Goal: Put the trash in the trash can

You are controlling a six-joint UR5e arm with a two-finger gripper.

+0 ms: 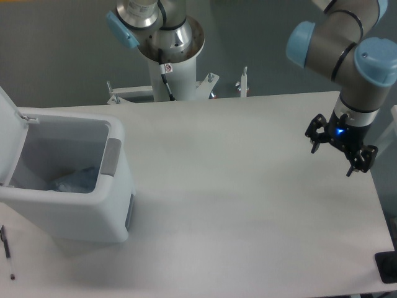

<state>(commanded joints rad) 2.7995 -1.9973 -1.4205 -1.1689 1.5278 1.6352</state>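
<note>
My gripper (340, 152), fingers spread and empty, hangs at right; trash (74, 179) sits inside the trash can (93, 217) at left, so I'd park clear.

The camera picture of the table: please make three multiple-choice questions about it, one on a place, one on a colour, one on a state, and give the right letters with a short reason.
1. Where does the trash can stand?
A. at the left of the picture
B. at the right of the picture
C. under the gripper

2. What colour is the panel on the trash can's side?
A. red
B. grey
C. green

3. How is the gripper?
A. shut on a bottle
B. inside the can
C. open and empty

Answers: 1 A, it fills the left edge; 2 B, the panel shows grey against white; 3 C, its fingers are spread with nothing between.
</note>
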